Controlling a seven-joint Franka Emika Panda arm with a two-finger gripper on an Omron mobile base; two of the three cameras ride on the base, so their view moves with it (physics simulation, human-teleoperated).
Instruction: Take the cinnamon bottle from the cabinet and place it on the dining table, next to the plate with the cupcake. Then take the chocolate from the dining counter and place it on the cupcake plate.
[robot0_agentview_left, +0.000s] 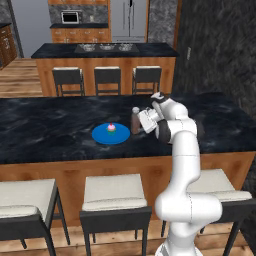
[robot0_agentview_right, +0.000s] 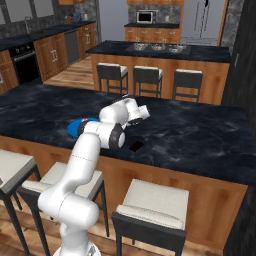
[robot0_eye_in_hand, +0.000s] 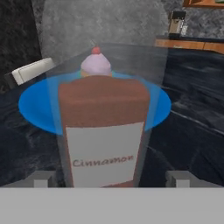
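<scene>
Dark marble counter is carrying the cinnamon bottle (robot0_eye_in_hand: 103, 131) at frame centre, just beside the plate (robot0_eye_in_hand: 30, 107). Your gripper (robot0_eye_in_hand: 111, 178) is standing open around it; rigid, light, probably slick, so grip mid-body.

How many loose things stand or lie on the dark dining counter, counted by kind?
Cinnamon bottle: 1
Blue plate: 1
Cupcake: 1
Dark chocolate piece: 1
Total: 4
</scene>
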